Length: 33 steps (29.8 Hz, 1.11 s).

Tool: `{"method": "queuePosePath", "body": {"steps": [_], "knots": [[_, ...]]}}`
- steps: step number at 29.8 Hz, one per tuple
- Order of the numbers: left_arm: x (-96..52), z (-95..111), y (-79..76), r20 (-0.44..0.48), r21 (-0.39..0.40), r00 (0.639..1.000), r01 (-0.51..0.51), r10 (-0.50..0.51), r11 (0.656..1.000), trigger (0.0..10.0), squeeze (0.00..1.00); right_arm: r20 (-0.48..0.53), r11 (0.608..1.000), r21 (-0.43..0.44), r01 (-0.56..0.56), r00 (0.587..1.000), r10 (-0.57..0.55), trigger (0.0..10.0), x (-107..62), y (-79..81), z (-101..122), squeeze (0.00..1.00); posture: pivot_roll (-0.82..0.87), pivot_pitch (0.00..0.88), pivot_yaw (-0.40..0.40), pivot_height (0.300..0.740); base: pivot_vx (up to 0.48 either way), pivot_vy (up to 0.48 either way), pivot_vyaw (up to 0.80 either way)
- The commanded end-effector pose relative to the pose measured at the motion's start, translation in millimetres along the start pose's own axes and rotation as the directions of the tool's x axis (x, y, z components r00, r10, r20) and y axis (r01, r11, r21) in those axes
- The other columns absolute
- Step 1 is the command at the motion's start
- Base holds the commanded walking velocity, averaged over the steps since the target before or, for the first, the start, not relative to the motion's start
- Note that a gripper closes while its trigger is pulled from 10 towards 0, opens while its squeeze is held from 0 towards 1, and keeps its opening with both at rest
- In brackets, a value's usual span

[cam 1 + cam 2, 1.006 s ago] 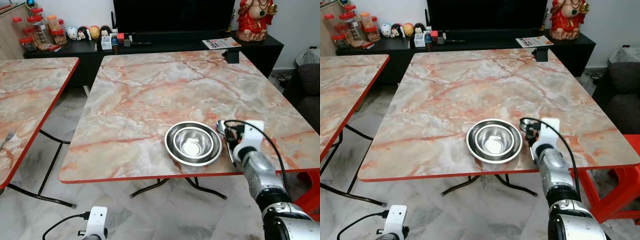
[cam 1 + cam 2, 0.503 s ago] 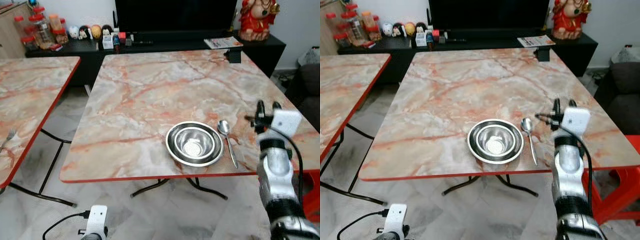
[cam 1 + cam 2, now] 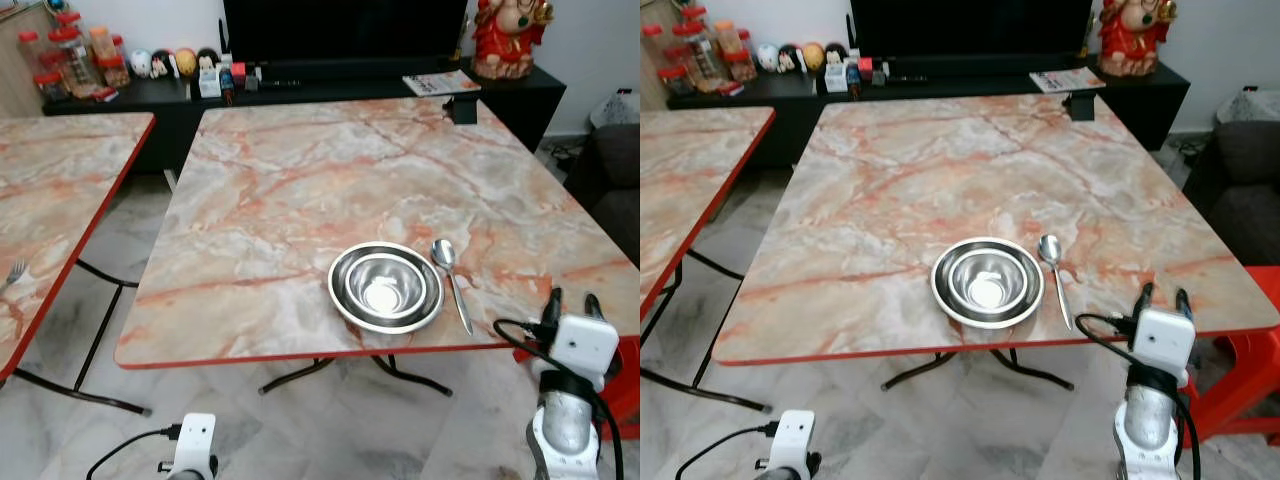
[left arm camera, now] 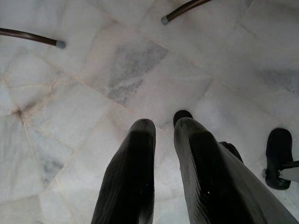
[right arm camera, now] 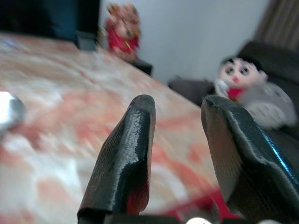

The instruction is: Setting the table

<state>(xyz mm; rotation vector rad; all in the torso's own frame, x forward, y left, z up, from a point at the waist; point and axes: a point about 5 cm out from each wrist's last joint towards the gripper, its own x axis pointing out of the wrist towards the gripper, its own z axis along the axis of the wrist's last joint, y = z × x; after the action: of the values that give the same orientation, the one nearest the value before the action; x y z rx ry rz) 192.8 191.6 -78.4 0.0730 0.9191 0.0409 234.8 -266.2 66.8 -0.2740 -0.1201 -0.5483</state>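
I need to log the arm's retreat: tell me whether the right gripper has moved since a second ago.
Yes. The right gripper was over the spoon beside the bowl; it has pulled back toward the robot, off the table's near edge, jaws open.
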Motion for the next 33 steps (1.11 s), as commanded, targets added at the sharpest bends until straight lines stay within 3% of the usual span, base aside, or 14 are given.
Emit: {"method": "queuePosePath", "body": {"steps": [1,4,7,9,15,16,18,19,25,28,29,30,31,33], "knots": [[-0.7,-3.6,1.4,-0.009,-0.007,1.000,0.003,-0.003,1.000,10.0,0.00,-0.040,0.998,-0.018,0.059,0.997,-0.059,10.0,-7.1,-7.0,-6.4,0.00,-0.13,0.000,0.037,0.740,0.000,0.000,0.00],[-0.9,-4.1,1.2,-0.006,-0.004,1.000,0.007,-0.007,1.000,10.0,0.00,-0.166,0.985,-0.087,0.151,0.972,-0.164,10.0,-27.1,-20.0,-30.5,0.00,-0.13,0.000,0.037,0.740,0.000,0.000,0.00],[-1.3,-5.2,2.3,-0.006,-0.003,1.000,0.007,-0.007,1.000,10.0,0.00,-0.369,0.957,-0.092,0.276,0.883,-0.290,10.0,-50.6,-35.7,-64.8,0.00,-0.13,0.000,0.037,0.740,0.000,0.000,0.00],[-1.4,-5.0,3.2,-0.004,-0.003,1.000,0.007,-0.007,1.000,10.0,0.00,-0.440,0.948,-0.122,0.294,0.840,-0.317,10.0,-60.3,-41.9,-78.9,0.00,-0.12,0.000,0.037,0.740,0.000,0.000,0.00],[-1.4,-5.2,3.5,-0.004,-0.002,1.000,0.007,-0.007,1.000,10.0,0.00,-0.481,0.945,-0.139,0.296,0.814,-0.326,10.0,-64.7,-43.5,-85.5,0.00,-0.12,0.000,0.035,0.740,0.000,0.000,0.00],[-1.4,-6.1,2.6,-0.013,0.003,1.000,0.016,-0.016,1.000,10.0,0.00,-0.582,0.969,-0.101,0.226,0.776,-0.242,10.0,-68.1,-35.1,-99.3,0.00,-0.12,0.000,0.034,0.740,0.000,0.000,0.00],[-1.6,-9.2,0.2,-0.037,0.030,0.999,0.026,-0.025,0.999,10.0,0.00,-0.640,0.984,-0.074,0.161,0.749,-0.171,10.0,-70.5,-26.5,-107.2,0.00,-0.12,0.000,0.033,0.740,0.000,0.000,0.00],[-1.6,-10.1,-1.3,-0.043,0.045,0.999,0.031,-0.029,0.998,10.0,0.00,-0.698,0.995,-0.018,0.095,0.712,-0.080,10.0,-73.1,-15.6,-113.2,0.00,-0.13,0.000,0.034,0.740,0.000,0.000,0.00],[-1.0,-7.8,-4.4,-0.038,0.044,0.999,0.033,-0.031,0.999,10.0,0.00,-0.759,0.994,0.006,-0.108,0.647,0.075,10.0,-77.0,7.3,-118.9,0.00,-0.11,0.000,0.023,0.740,0.000,0.000,0.00],[-0.3,-4.3,-3.3,-0.029,0.033,0.999,0.022,-0.021,0.999,10.0,0.00,-0.781,0.976,0.087,-0.199,0.595,0.191,10.0,-79.1,23.8,-119.0,0.00,-0.10,0.000,0.015,0.740,0.000,0.000,0.00],[-0.1,-3.1,-2.0,-0.023,0.023,1.000,0.014,-0.014,1.000,10.0,0.00,-0.803,0.954,0.157,-0.254,0.529,0.273,10.0,-85.5,34.3,-120.8,0.00,-0.11,0.000,0.015,0.740,0.000,0.000,0.00],[-0.1,-3.1,-2.0,-0.023,0.023,1.000,0.014,-0.014,1.000,10.0,0.00,-0.803,0.954,0.157,-0.254,0.529,0.273,10.0,-85.5,34.3,-120.8,0.00,-0.11,0.000,0.015,0.740,0.000,0.000,0.00],[-0.2,-2.8,-0.5,-0.020,0.016,1.000,0.006,-0.005,1.000,10.0,0.00,-0.823,0.896,0.230,-0.379,0.416,0.387,10.0,-101.8,50.1,-123.3,0.00,-0.11,0.000,0.022,0.740,0.000,0.000,0.00],[-0.2,-2.9,0.2,-0.022,0.024,1.000,0.007,-0.006,1.000,10.0,0.00,-0.824,0.847,0.258,-0.465,0.352,0.444,10.0,-113.1,59.0,-123.9,0.00,-0.12,0.000,0.028,0.740,0.000,0.000,0.00]]}}
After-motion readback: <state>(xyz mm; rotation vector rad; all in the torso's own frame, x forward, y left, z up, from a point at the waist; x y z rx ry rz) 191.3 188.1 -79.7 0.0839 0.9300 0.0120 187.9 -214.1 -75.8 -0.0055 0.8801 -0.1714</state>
